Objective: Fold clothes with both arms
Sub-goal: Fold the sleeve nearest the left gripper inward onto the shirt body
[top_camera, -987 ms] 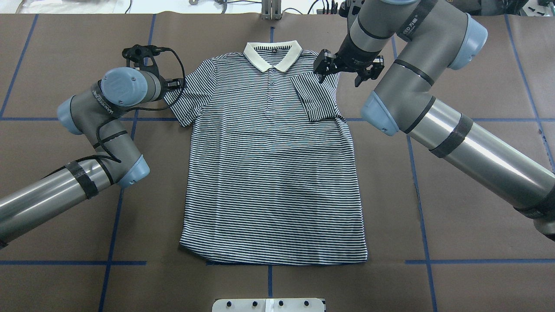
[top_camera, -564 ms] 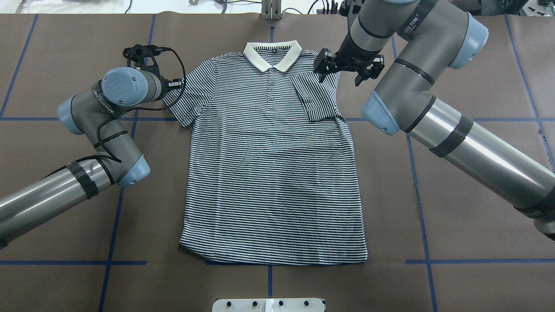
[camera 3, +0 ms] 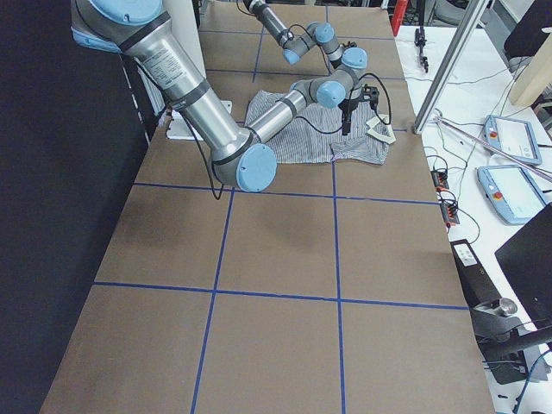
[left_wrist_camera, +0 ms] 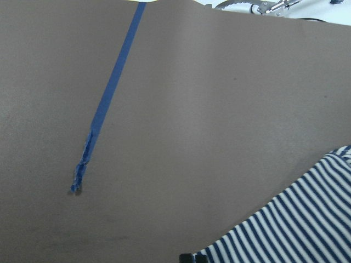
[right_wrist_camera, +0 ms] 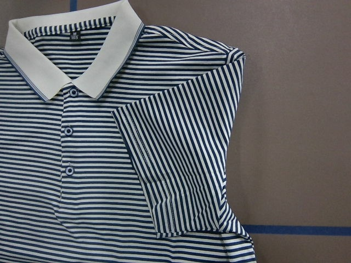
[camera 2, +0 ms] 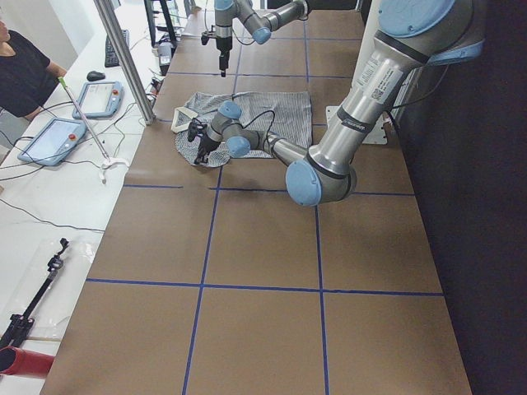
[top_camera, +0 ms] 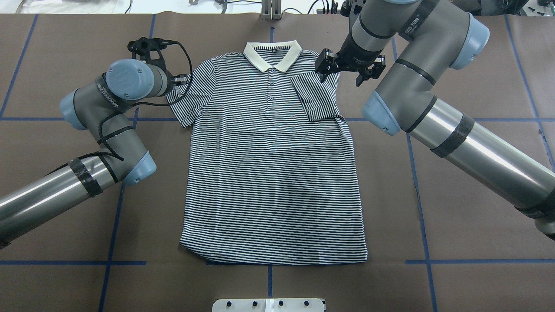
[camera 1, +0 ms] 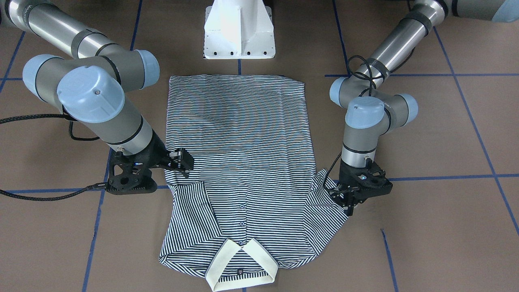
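The striped polo shirt [top_camera: 273, 173] lies flat, face up, with its cream collar [top_camera: 272, 55] at the far side. The sleeve on my right [top_camera: 316, 97] is folded in over the chest, as the right wrist view [right_wrist_camera: 186, 159] shows. The other sleeve [top_camera: 186, 99] lies spread out. My left gripper [camera 1: 350, 207] points down at that sleeve's outer hem with its jaws closed on the hem. A fingertip shows at the cloth's edge in the left wrist view [left_wrist_camera: 189, 257]. My right gripper [camera 1: 183, 162] hovers open and empty high above the shirt's right shoulder.
The brown table cover [top_camera: 455, 195] carries blue tape lines. The white pedestal base [camera 1: 239, 32] stands just past the shirt's hem. An operator [camera 2: 20, 66] and teach pendants [camera 3: 509, 138] are on the side bench beyond the collar end.
My left arm's wrist has shifted a little away from me and toward the shirt at the spread sleeve. My right arm has barely moved.
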Motion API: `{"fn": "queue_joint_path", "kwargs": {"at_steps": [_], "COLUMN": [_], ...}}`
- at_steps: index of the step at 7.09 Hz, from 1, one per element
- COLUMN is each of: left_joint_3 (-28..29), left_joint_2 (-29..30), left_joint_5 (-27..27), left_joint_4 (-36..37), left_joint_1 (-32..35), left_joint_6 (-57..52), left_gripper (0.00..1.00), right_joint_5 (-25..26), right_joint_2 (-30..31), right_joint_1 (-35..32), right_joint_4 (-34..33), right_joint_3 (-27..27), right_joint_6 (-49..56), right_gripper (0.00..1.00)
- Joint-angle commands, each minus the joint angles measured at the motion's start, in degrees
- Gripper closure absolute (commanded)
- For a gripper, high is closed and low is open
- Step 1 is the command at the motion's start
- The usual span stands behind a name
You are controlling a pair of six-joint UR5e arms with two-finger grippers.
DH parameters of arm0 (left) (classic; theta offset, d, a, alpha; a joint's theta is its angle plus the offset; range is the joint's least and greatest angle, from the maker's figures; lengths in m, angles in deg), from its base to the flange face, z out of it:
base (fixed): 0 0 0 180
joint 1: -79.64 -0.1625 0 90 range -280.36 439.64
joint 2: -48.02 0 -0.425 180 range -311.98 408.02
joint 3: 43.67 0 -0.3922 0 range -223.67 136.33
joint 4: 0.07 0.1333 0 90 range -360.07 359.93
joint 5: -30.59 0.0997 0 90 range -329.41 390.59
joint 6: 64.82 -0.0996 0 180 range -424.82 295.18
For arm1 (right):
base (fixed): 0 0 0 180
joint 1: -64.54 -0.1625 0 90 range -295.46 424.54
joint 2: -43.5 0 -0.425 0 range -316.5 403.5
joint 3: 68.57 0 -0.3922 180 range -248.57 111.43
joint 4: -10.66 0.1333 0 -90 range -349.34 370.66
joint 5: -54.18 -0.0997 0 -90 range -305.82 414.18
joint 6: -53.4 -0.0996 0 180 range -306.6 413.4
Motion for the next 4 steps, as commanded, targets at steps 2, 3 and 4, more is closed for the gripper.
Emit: {"fn": "queue_joint_path", "kwargs": {"at_steps": [2,3,4], "left_joint_3": [-0.2,5.8,9.8], "left_joint_2": [9.3,14.1,18.1], "left_joint_5": [-3.1,-2.8,-2.8], "left_joint_4": [10.3,10.0,9.8], "left_joint_1": [-0.5,-1.7,-1.8], "left_joint_6": [4.4,7.3,8.5], "left_gripper": [1.00,1.00,1.00], "right_joint_5": [0.0,0.1,0.1], "right_joint_2": [0.1,0.3,0.5], "right_joint_1": [0.1,0.1,0.1], "right_joint_4": [0.6,0.7,0.7], "right_joint_3": [-0.3,-0.3,-0.3], "right_joint_6": [0.0,-0.1,0.0], "right_gripper": [0.00,0.00,0.00]}}
